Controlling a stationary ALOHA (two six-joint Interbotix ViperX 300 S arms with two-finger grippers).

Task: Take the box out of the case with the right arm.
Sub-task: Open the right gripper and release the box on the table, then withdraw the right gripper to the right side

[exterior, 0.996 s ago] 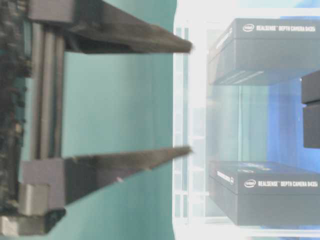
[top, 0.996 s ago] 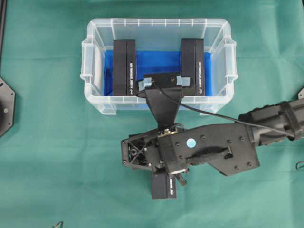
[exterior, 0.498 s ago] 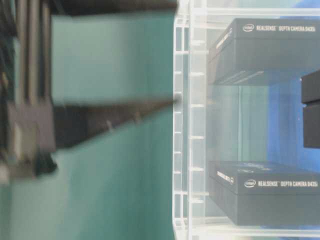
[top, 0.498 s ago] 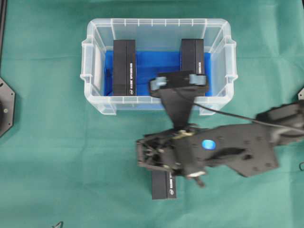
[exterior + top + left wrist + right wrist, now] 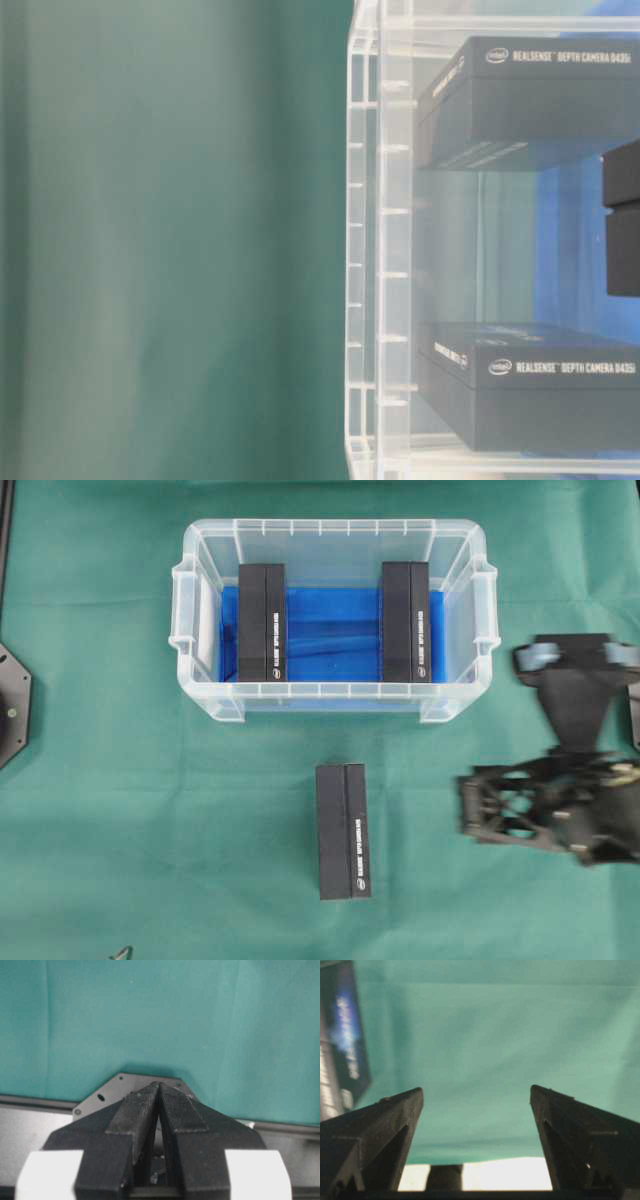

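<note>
Flat black rectangular cardboard box (image 5: 344, 831) on green cloth (image 5: 150, 810), outside clear plastic case (image 5: 200, 695) (two boxes inside); all-black truss-like right gripper (image 5: 476, 1097) spread wide, empty.

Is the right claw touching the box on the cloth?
Apart. The overhead view shows bare green cloth between the right claw and the box; in the right wrist view its fingers stand wide open with nothing between them.

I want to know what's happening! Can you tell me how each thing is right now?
Clear plastic case: lidless, holding two upright black boxes.
Black rectangular box on the green cloth: outside the case, lying free.
Right gripper: open, empty.
Left gripper: shut, empty.
</note>
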